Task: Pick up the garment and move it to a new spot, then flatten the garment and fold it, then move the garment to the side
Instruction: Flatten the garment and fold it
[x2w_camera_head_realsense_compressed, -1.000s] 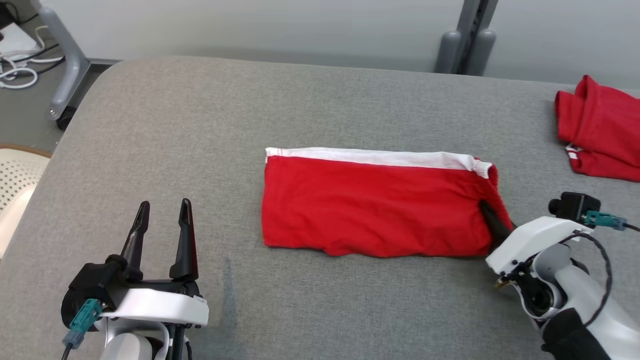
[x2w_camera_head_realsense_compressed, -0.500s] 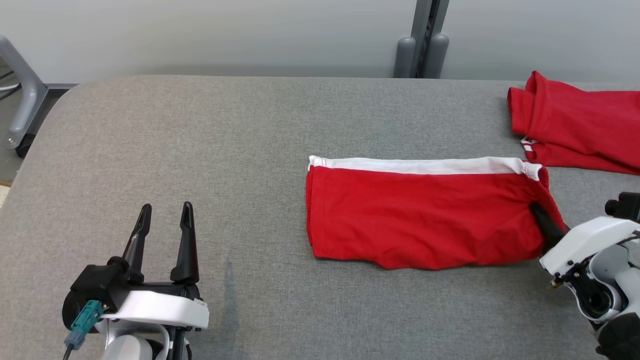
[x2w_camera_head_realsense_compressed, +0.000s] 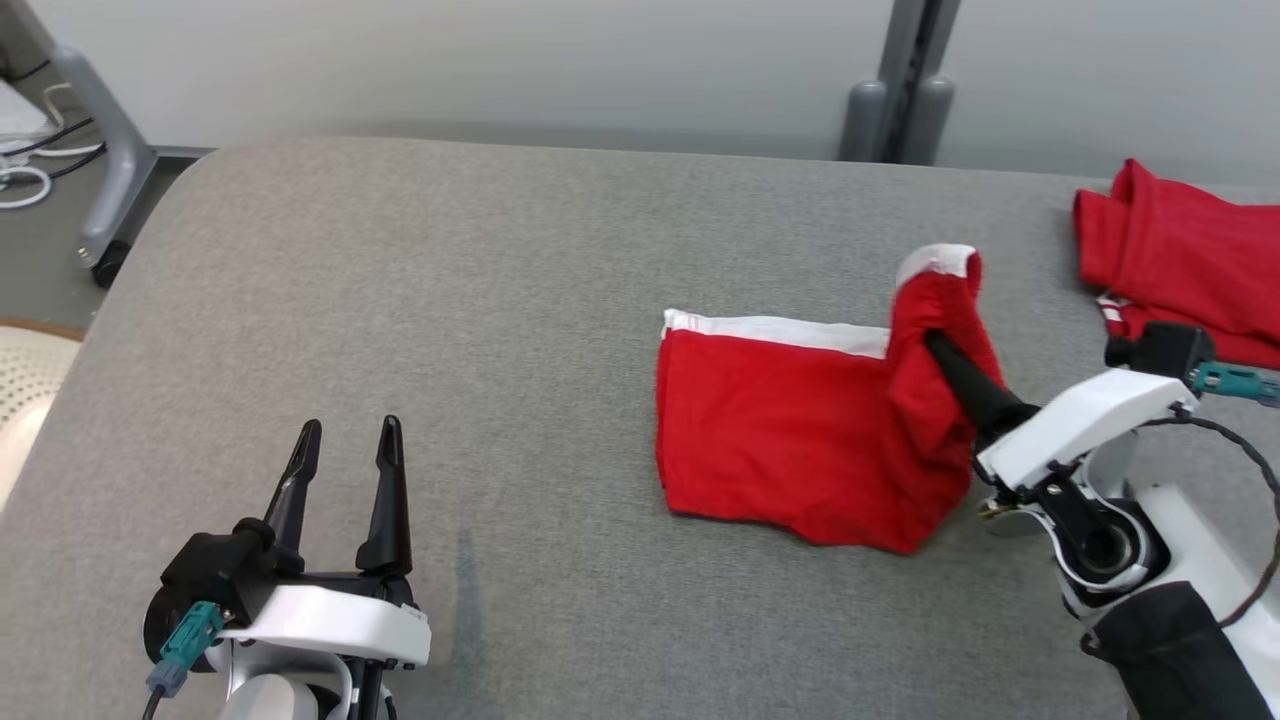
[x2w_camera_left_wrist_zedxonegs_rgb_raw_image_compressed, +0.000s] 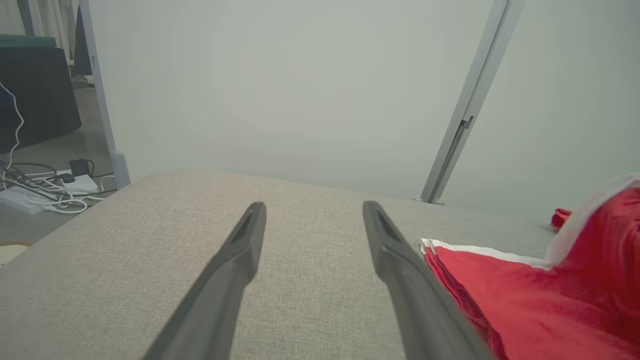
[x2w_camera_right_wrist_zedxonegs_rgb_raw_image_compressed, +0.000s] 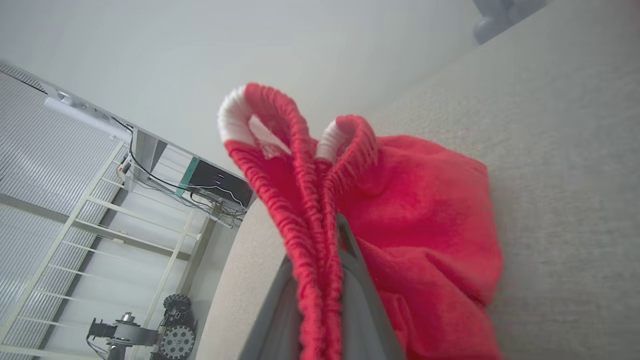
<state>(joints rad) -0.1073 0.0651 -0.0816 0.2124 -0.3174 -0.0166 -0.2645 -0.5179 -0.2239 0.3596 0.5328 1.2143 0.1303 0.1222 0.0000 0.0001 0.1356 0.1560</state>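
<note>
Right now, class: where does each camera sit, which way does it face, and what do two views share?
Head view: on the robot's head, facing forward and down at the grey table; left gripper open, right gripper shut on the red garment.
Left wrist view: on that wrist, facing along its spread fingers across the table towards the wall.
Right wrist view: on that wrist, facing along its closed fingers into the lifted garment.
Shared: all three show the garment's white band.

Grey table (x2w_camera_head_realsense_compressed: 400, 300) carries the garment (x2w_camera_head_realsense_compressed: 780, 440) — and another red cloth (x2w_camera_head_realsense_compressed: 1190, 260).
</note>
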